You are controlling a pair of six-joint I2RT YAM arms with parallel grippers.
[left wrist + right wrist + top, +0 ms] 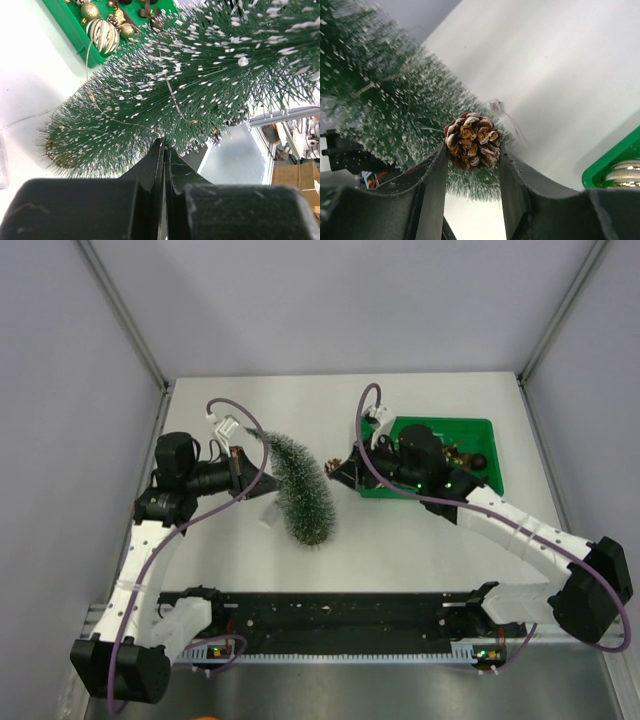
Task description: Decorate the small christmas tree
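The small christmas tree (pixel 298 488), dark green with white-flecked bristles, leans in the middle of the table and fills the left wrist view (pixel 200 80). A thin light wire (pixel 172 97) runs over it. My left gripper (pixel 250 466) is at its left side, jaws shut, with the tips (pixel 165 143) sunk in the bristles and pinching a few. My right gripper (pixel 336 472) is at the tree's right side, shut on a brown frosted pine cone (pixel 472 141) that is close to the bristles (pixel 395 100).
A green tray (pixel 483 426) of ornaments sits at the back right, under the right arm. The left wrist view shows gold balls (pixel 102 34) in it. Its rim (pixel 612 160) shows beside the right fingers. Grey walls enclose the white table.
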